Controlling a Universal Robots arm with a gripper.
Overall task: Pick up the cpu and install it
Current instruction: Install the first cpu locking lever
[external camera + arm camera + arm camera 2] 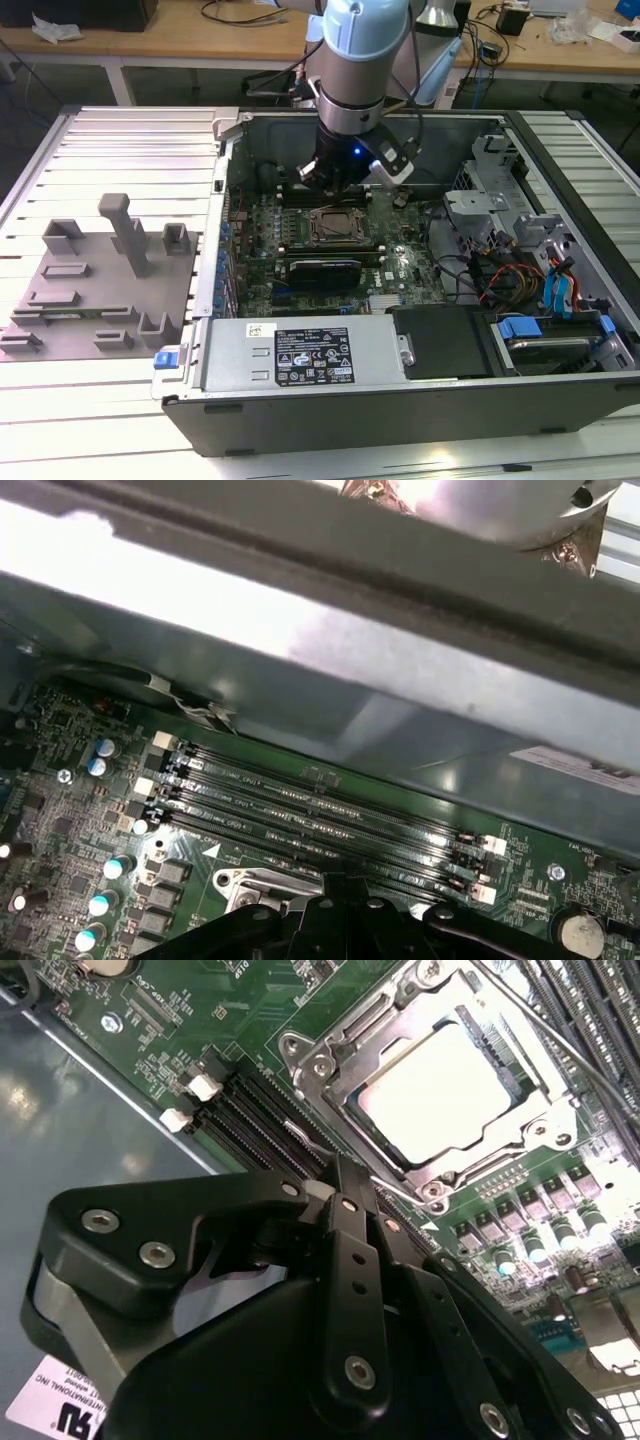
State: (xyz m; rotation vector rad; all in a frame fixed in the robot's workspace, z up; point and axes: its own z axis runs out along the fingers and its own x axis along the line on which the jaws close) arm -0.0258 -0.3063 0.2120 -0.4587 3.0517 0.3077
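From the exterior view I see the whole open computer case (pixel 560 400) lying on the slatted table (pixel 120 150), with my arm (pixel 360 60) reaching down over the green board (pixel 400 265) and a grey holder (pixel 90 290) well apart toward that view's left. The socket (pixel 334 227) sits just below my claw (pixel 335 178) there, but its contents are too small to make out.

The second wrist view settles it: the chip (pixel 440 1095), bright and silvery, lies flat inside the metal socket frame (pixel 330 1055), with the memory slots (pixel 250 1110) just beside it. The first wrist view gives instead the long memory slots (pixel 320 805) and the case wall (pixel 300 670) beyond them.

My claw (pixel 345 1175) has its fingers (pixel 350 1210) drawn together to a narrow tip, gripping nothing, hovering near the socket's corner.
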